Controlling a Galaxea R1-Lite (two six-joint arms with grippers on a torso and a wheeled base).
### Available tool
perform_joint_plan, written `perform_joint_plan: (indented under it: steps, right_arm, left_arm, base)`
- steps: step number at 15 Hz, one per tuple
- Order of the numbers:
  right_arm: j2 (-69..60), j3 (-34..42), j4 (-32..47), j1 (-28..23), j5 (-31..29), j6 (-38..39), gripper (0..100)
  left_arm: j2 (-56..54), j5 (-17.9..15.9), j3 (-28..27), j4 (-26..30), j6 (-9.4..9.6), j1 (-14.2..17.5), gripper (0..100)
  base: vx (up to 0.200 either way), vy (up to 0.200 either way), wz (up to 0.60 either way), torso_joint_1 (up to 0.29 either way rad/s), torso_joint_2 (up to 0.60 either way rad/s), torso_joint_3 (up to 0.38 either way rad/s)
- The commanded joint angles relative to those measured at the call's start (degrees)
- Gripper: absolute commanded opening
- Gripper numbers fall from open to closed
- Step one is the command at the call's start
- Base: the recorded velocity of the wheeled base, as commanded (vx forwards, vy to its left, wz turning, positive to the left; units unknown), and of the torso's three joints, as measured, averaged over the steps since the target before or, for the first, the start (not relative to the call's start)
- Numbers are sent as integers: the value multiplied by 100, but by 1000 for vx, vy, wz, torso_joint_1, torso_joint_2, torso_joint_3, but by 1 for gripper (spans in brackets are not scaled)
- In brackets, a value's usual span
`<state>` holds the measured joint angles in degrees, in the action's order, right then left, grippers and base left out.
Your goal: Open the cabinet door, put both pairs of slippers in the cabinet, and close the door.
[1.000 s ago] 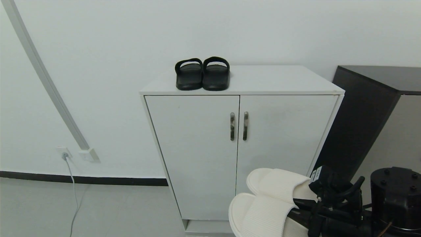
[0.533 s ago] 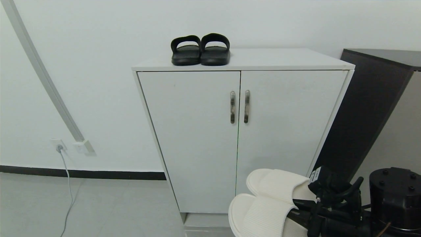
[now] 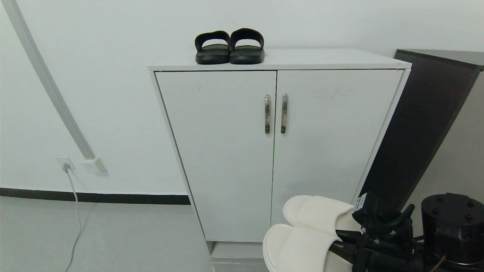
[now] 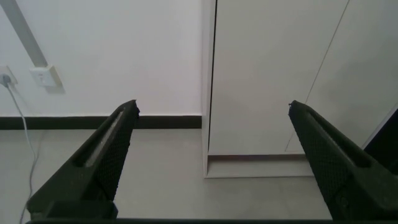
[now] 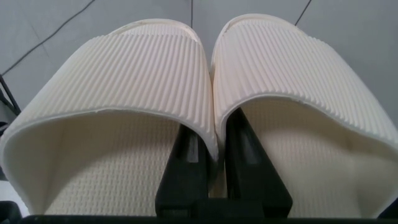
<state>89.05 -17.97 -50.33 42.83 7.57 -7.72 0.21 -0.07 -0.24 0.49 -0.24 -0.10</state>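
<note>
A white two-door cabinet (image 3: 219,151) stands against the wall with both doors shut. Its two metal handles (image 3: 267,114) sit side by side at the middle seam. A pair of black slippers (image 3: 229,47) rests on its top, left of centre. My right gripper (image 5: 216,146) is low in front of the right door. It is shut on the touching inner sides of a pair of white ribbed slippers (image 3: 306,230), one finger inside each. My left gripper (image 4: 211,112) is open with nothing between its fingers, facing the cabinet's lower left corner (image 4: 267,74) and the floor.
A dark cabinet (image 3: 423,124) stands close on the white one's right. A slanted grey conduit (image 3: 45,83) runs down the wall to a socket (image 3: 62,162), and a cable (image 3: 75,211) hangs to the floor. Open tiled floor (image 3: 94,238) lies left of the cabinet.
The head camera has moved: the cabinet sits higher in the picture and its top is seen flatter. The right gripper still holds the white slippers in the same spot.
</note>
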Motion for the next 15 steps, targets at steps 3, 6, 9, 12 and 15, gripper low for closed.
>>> perform_joint_plan:
  steps: [3,6,9,12,15]
  right_arm:
    - [7,30,-11,7,-10,-2,0]
    - [-11,39,-11,-2,8,25,0]
    - [-72,65,-11,7,-1,16,0]
    - [-63,65,-11,7,-19,-2,0]
    - [-72,65,-11,7,-28,7,0]
  left_arm:
    - [269,25,-81,-22,288,19,100]
    - [1579,-230,-907,-58,-2,-43,100]
    - [2941,-1030,-1259,-849,-178,-78,100]
    - [3811,-1636,-1593,-1112,-151,-105,100]
    - [4673,-1882,-1927,-1358,-151,-412,100]
  base:
    - [0,0,0,-5,85,86]
    - [0,0,0,2,60,37]
    - [0,0,0,0,0,0]
    - [0,0,0,0,0,0]
    - [0,0,0,0,0,0]
